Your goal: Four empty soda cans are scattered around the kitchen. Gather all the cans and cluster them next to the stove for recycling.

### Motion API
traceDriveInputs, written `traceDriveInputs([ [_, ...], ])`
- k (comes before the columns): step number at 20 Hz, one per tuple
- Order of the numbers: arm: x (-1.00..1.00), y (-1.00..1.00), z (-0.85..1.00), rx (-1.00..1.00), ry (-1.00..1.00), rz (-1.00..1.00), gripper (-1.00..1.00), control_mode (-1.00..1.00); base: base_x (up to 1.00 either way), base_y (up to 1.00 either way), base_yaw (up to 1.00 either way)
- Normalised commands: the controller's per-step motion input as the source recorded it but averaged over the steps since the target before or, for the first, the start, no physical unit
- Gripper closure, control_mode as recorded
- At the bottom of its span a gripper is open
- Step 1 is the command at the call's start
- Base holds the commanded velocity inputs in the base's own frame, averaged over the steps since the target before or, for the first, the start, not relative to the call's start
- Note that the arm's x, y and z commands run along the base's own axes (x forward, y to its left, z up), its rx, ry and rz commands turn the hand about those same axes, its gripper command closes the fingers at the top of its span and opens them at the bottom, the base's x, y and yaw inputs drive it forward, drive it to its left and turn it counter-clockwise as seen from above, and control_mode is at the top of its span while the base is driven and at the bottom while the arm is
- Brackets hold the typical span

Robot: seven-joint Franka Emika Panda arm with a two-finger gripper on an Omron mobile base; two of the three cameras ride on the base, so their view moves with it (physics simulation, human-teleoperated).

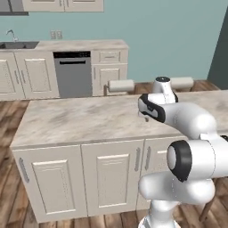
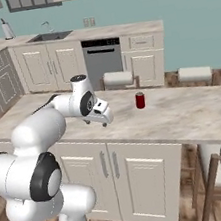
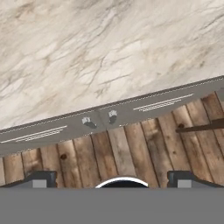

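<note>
Red can point(image 2: 140, 100) seen upright on bench point(image 2: 183, 111), not yet picked up. Gripper point(image 2: 103, 121) held over bench edge, well apart from can, fingers spread wide, nothing held. Stove unseen. Nothing seen gathered; most work judged left.

The surface point(image 2: 194, 112) looks like pale marble, beige with grey-brown veins, smooth and softly matt; the hand view shows the veining close up. Its cabinet fronts point(image 1: 58, 180) are cream-painted panels with brushed metal handles. The floor point(image 3: 131, 148) is brown wood planks with visible grain and knots. The red can point(image 2: 140, 100) has a glossy coloured body and a silvery metal top. The dishwasher point(image 1: 72, 73) front looks like dull grey steel. The arm point(image 2: 35, 134) is glossy white plastic with dark matt joints. The stool cushions point(image 2: 195, 73) look soft and off-white.
</note>
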Motion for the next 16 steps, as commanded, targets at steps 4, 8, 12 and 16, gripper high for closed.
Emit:
traceDriveInputs([
  [4, 0.0, 0.0, 0.0, 0.0, 0.0, 0.0, -1.0, 1.0, 0.38, -0.44, 0.07],
  [8, 0.0, 0.0, 0.0, 0.0, 0.0, 0.0, -1.0, 1.0, 0.46, -0.38, 0.07],
  [12, 0.0, 0.0, 0.0, 0.0, 0.0, 0.0, -1.0, 1.0, 0.4, -0.36, 0.07],
  [16, 0.0, 0.0, 0.0, 0.0, 0.0, 0.0, -1.0, 1.0, 0.25, -0.4, 0.01],
])
